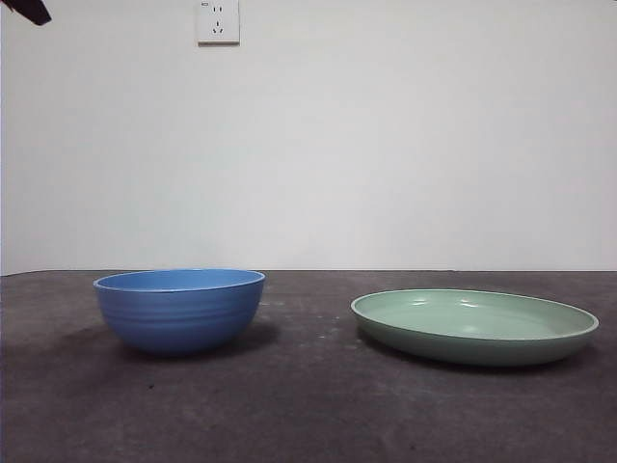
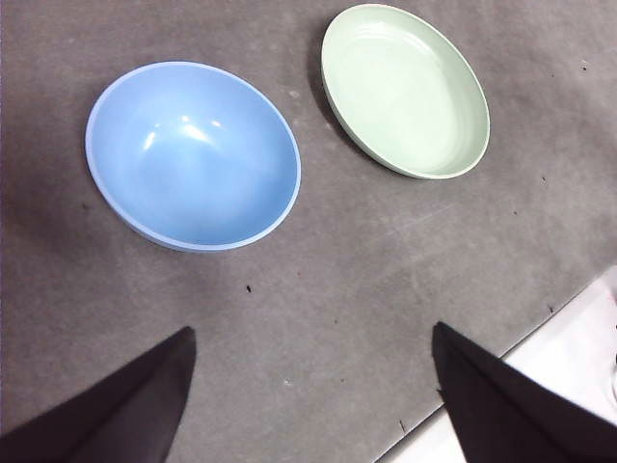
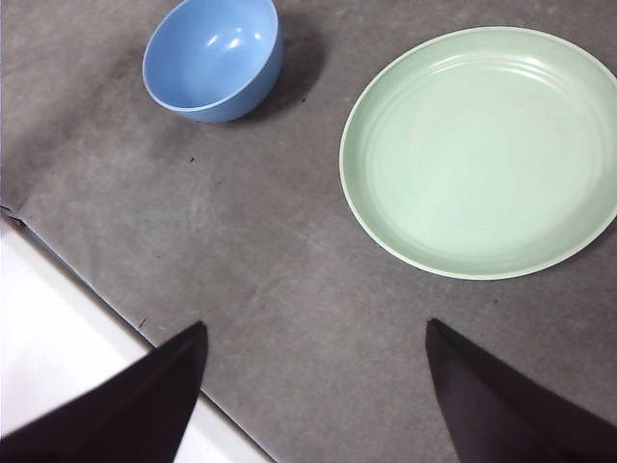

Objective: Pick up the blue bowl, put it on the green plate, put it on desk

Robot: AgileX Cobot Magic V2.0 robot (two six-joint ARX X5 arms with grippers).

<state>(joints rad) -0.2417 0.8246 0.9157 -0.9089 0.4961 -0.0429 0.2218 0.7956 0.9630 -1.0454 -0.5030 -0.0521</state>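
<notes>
bowl: round ridged blue bowl [image 1: 180, 309] upright on dark matte desk [image 1: 308, 415]
plate: shallow sage-green round plate [image 1: 474, 325] beside bowl, apart, nothing between
outlet: white wall socket [image 1: 218, 21] above bowl
left gripper [image 2: 310, 386]: jaws spread, empty
right gripper [image 3: 316, 381]: jaws spread, empty

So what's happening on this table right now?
Nothing is being handled yet. A blue bowl and a green plate sit apart on the dark desk, both empty. The left claw hangs open above the desk nearer the bowl, and the right claw hangs open nearer the plate; neither touches anything. The bowl is not yet on the plate.
</notes>
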